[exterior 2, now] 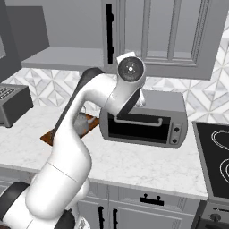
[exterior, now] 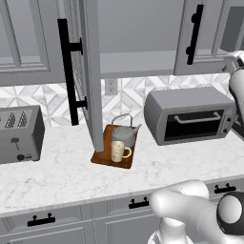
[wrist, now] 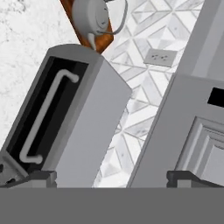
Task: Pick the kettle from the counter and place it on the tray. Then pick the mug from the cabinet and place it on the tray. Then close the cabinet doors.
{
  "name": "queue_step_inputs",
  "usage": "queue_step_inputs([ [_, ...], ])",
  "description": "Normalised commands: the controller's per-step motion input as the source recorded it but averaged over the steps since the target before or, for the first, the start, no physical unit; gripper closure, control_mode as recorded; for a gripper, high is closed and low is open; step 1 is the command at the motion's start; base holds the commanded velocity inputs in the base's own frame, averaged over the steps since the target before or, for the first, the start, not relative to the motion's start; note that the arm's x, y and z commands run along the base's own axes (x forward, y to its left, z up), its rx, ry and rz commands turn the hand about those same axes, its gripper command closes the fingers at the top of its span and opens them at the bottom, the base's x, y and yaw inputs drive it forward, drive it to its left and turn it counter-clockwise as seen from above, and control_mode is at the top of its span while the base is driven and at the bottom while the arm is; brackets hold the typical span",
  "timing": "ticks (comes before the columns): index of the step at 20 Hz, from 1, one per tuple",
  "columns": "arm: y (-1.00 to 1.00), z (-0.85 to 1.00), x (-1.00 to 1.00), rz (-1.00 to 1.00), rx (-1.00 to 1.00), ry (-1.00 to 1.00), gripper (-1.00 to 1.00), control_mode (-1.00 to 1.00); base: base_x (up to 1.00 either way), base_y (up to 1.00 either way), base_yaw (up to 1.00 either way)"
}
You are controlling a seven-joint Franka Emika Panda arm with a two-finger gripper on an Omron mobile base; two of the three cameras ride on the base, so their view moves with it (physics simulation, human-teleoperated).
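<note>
The grey kettle (exterior: 125, 134) and the cream mug (exterior: 119, 151) both stand on the reddish-brown tray (exterior: 102, 158) on the marble counter (exterior: 62, 174). Above them the cabinet (exterior: 138, 62) shows its bare grey shelf. Its left door (exterior: 91, 71) stands swung out edge-on, and its right door (exterior: 202, 33) is shut. My gripper (wrist: 111, 178) is open with nothing between its fingertips (wrist: 41, 177). It hangs over the toaster oven, close to the right door (wrist: 197, 113). The kettle (wrist: 92, 15) sits to the left of it, and the arm partly hides the kettle (exterior 2: 81, 124).
A grey toaster oven (exterior: 190, 116) sits right of the tray, directly under my hand. A toaster (exterior: 19, 133) stands at the far left of the counter. A black stove top (exterior 2: 214, 152) lies to the right. A wall outlet (wrist: 159, 57) is set in the tiled backsplash.
</note>
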Motion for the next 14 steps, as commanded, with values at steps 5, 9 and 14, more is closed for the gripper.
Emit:
queue_step_inputs([
  [5, 0.01, 0.23, -0.61, 0.0, 0.0, 0.12, -1.0, -1.0, 0.0, 0.0, 0.0],
  [9, 0.01, -0.06, -0.43, 0.0, 0.0, 0.03, -1.0, -1.0, 0.0, 0.0, 0.0],
  [14, 0.09, -0.27, -0.55, 0.01, -0.03, 0.0, -1.0, -1.0, 0.0, 0.0, 0.0],
])
